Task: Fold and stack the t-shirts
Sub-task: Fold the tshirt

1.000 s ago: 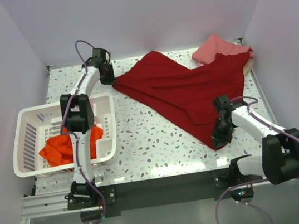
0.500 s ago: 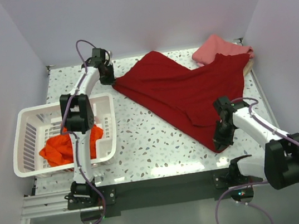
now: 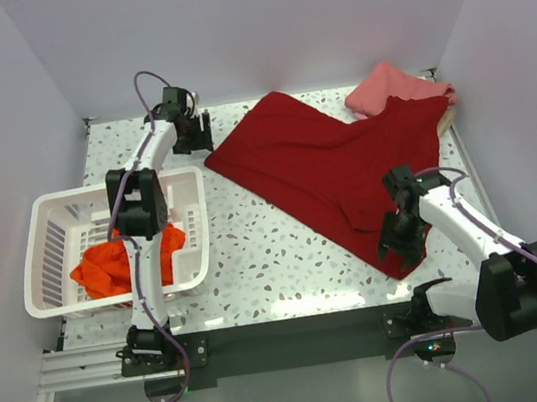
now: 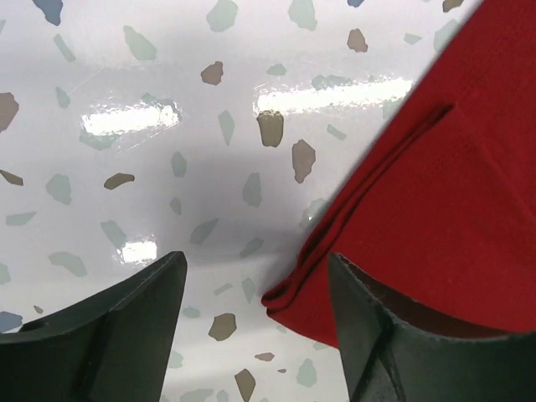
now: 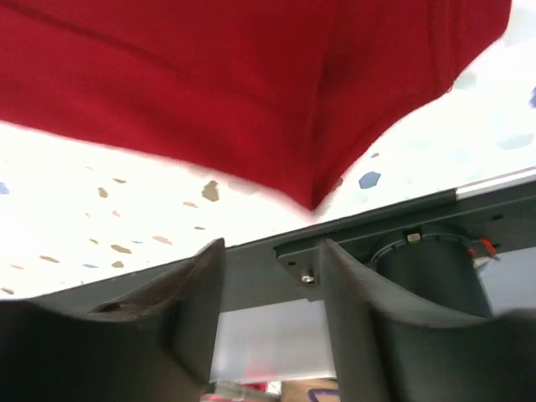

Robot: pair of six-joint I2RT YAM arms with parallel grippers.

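Crimson shirt point(image 3: 334, 166) lay spread diagonally across the table point(image 3: 256, 253), its far-right part against the pink shirt point(image 3: 388, 87). Being soft, limp cloth, it would likely sag and drag, so corners and hems seemed the best holds. Left gripper point(image 3: 195, 131) gaped empty at its far-left corner, and right gripper point(image 3: 403, 241) gaped empty at its near corner.

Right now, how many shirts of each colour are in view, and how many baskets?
Crimson shirt: 1
Orange-red shirt: 1
Pink shirt: 1
Tan shirt, only an edge showing: 1
White basket: 1
Total: 5
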